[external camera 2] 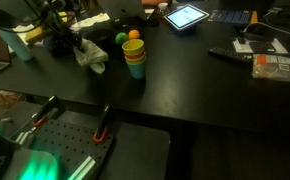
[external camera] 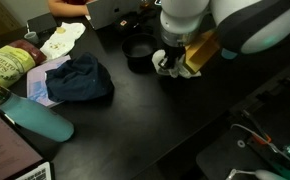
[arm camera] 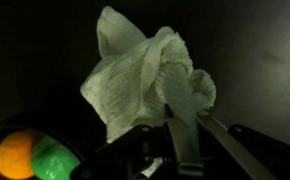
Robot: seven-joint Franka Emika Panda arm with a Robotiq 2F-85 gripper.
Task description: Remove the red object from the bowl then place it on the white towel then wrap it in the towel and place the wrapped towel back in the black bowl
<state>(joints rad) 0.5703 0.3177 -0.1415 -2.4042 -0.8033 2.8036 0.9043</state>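
My gripper is shut on a crumpled white towel, which bunches up between and beyond the fingers in the wrist view. In an exterior view the gripper holds the towel low over the dark table, just beside the black bowl. In an exterior view the towel hangs from the gripper. No red object shows on the towel; I cannot tell whether it is inside the towel.
An orange ball and a green ball lie close by. Stacked cups stand near the towel. A blue cloth, a teal bottle, another pale cloth and a tablet are on the table.
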